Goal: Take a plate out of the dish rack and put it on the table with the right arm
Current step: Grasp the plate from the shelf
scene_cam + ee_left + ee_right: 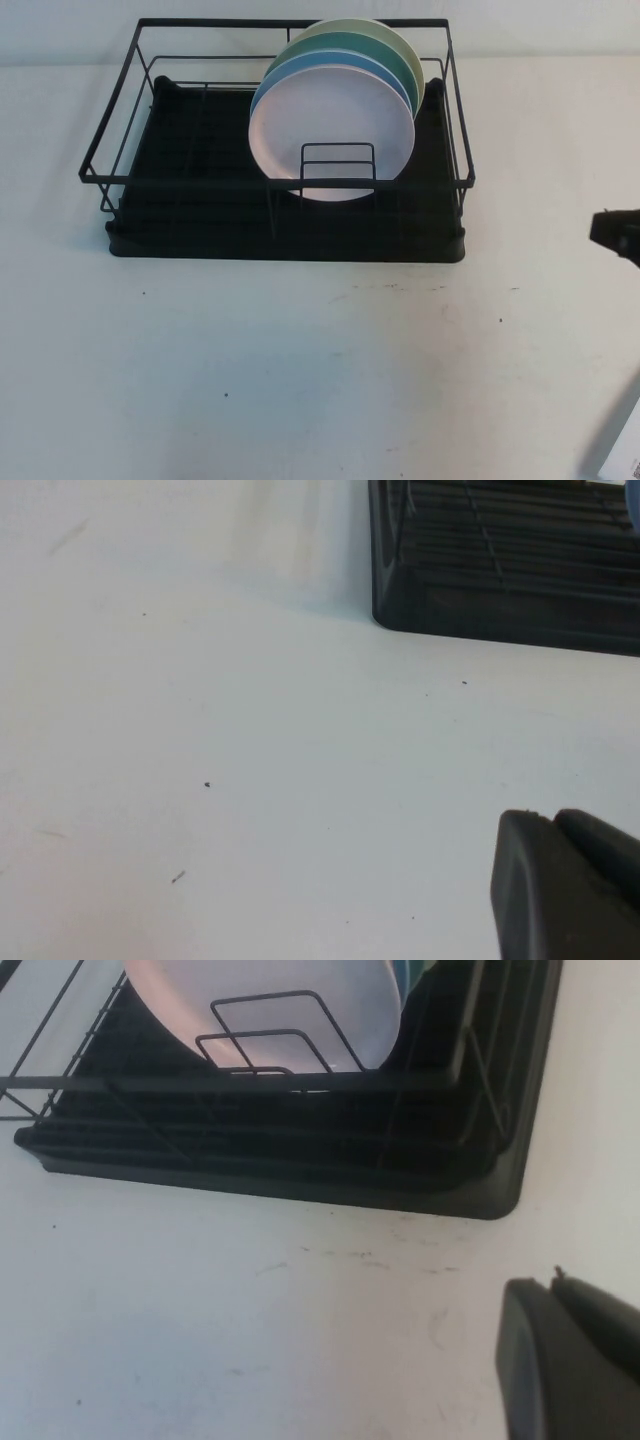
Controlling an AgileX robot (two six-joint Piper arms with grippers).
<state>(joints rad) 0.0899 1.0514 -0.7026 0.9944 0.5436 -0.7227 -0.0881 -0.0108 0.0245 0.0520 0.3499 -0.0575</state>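
Broad flat white worktop [300,370]: faint scuffs and small dark specks across it, with a line of reddish marks just in front of the rack.

Rectangular black wire-frame dish rack with black tray base [200,200]: stands at the far middle of the worktop. A small wire divider [337,168] rises at its front, right of centre.

Round pale pink plastic plate with shallow raised rim [330,125]: stands on edge inside the rack, in the right half, face towards the robot. It is the front plate of the stack, and its lower edge sits behind the divider wires.

Round light blue plate [300,68]: directly behind the pink one, only its upper rim showing.

Round teal green plate [345,45]: behind the blue one.

Pale cream-green plate [395,40]: rearmost, against the back of the stack.

Right gripper [617,235]: dark, at the right edge of the high view, over bare worktop, well apart from the rack and holding nothing; its jaws are closed.

Left gripper [565,885]: only a dark part shows in the left wrist view, over bare worktop near the rack's front corner; its jaws are closed, holding nothing.
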